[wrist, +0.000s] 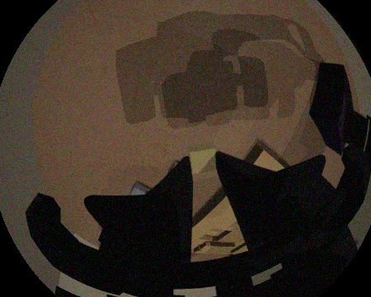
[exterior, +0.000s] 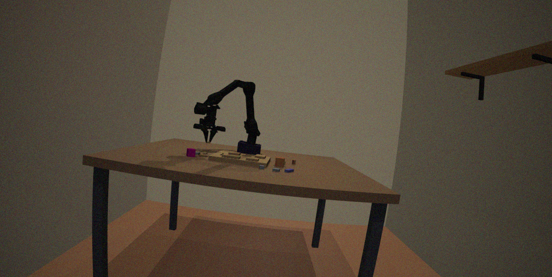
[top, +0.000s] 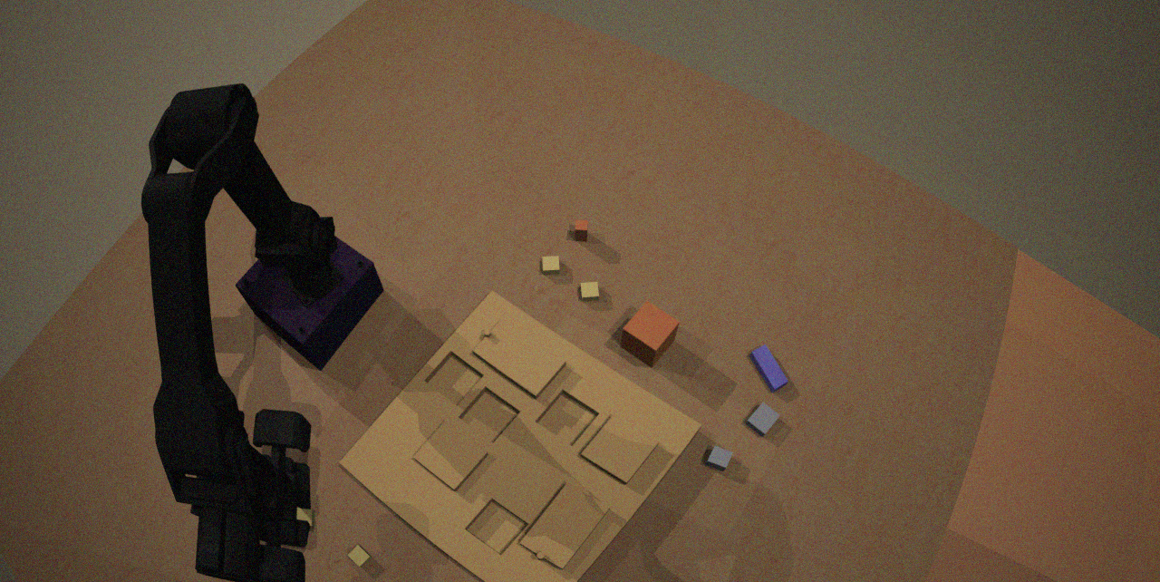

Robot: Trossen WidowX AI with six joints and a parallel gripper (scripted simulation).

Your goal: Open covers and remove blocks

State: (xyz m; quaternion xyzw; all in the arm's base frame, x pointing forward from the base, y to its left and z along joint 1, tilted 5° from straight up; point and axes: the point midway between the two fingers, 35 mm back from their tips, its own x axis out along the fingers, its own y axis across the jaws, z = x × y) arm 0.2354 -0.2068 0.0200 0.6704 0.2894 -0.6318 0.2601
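My gripper [top: 303,517] [exterior: 208,142] [wrist: 202,159] is shut on a small yellow block [top: 304,518] [wrist: 203,160], held above the table off the board's left side in the top view. The tan puzzle board [top: 364,457] [exterior: 231,161] [wrist: 220,216] shows four open wells, which look empty. Its covers, among them one by the upper pin [top: 523,359], one at the left [top: 450,455], one at the right [top: 624,451] and one lower down [top: 565,526], lie beside the wells. Yellow blocks [top: 550,263] [top: 589,289] [top: 358,555] rest on the table off the board.
A large orange cube [top: 649,326] [exterior: 279,162] stands close to the board's edge, with a small red cube [top: 580,230] farther off. A blue bar [top: 768,367] and grey blocks [top: 762,418] [top: 719,457] lie past the board's corner. A magenta cube [exterior: 191,152] stands at the other side.
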